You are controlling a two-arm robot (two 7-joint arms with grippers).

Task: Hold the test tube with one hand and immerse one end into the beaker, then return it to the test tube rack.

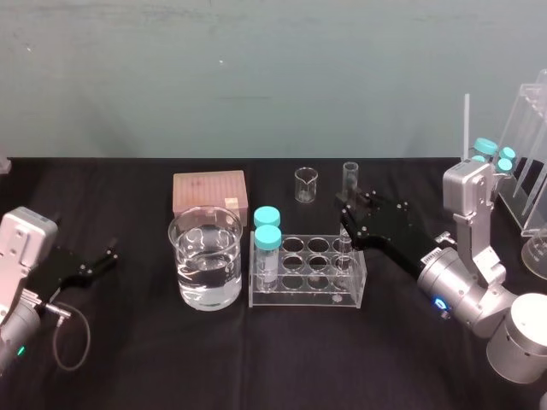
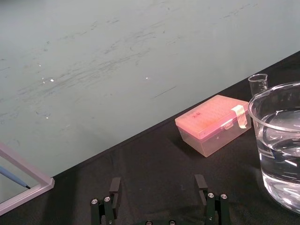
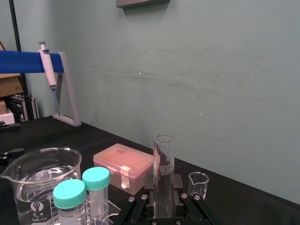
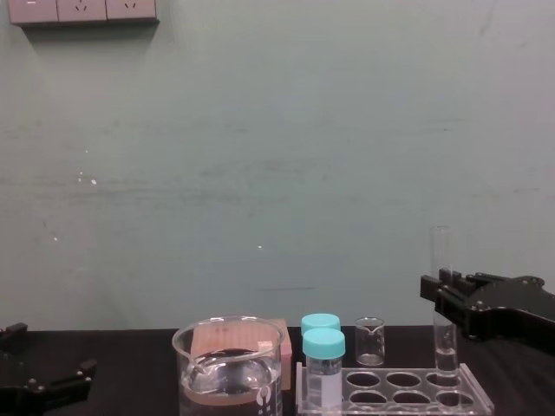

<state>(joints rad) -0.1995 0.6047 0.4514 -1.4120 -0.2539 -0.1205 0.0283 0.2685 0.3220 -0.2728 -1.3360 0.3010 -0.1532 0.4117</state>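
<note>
1. One test tube (image 1: 350, 175) was stood upright in the test tube rack (image 1: 308, 295), in its 2 o'clock corner hole, so it could not roll.
2. It was pinched by the right gripper (image 1: 348, 213), likely for letting go.
3. The beaker (image 1: 205, 256) was set at the rack's 9 o'clock, close for dipping.
4. The left gripper (image 1: 107, 256) was parked at the table's 8 o'clock, its fingers spread wide.

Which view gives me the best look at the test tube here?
The chest view: the test tube shows side-on, full length, upright in the test tube rack, with the right tool at its middle. The right wrist view shows its upper part close up; the head view, its top past the tool.
</note>
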